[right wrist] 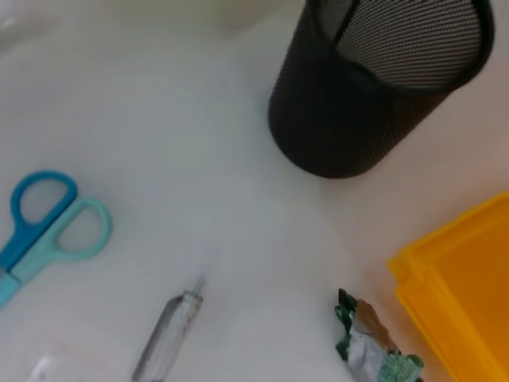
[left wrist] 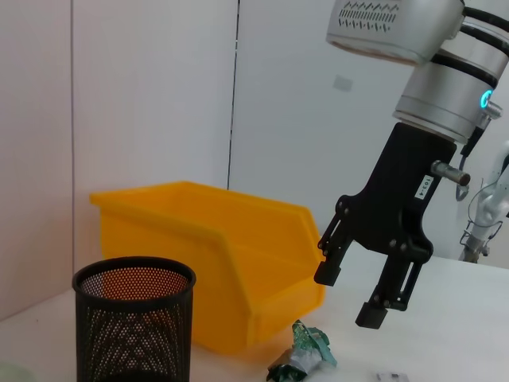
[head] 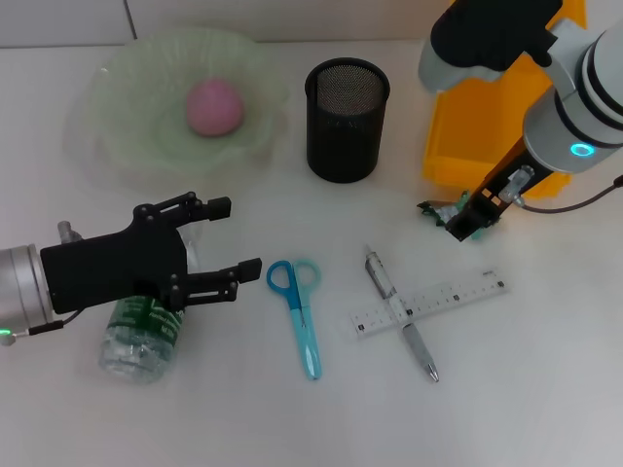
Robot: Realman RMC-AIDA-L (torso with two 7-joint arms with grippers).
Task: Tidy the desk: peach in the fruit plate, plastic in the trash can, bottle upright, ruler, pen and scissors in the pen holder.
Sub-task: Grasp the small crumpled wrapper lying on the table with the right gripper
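Plastic wrapper unreadable, right gripper spread empty above, left gripper spread over bottle

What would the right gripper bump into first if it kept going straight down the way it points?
Probably the plastic. The right gripper is open, pointing down at the desk, with the crumpled wrapper just below its fingertips, though depth is hard to judge.

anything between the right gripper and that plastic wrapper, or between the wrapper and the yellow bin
Nothing visible. The right gripper hangs open just above the plastic wrapper, with clear air between. The wrapper lies on the table right beside the yellow bin's front wall, nothing between them.
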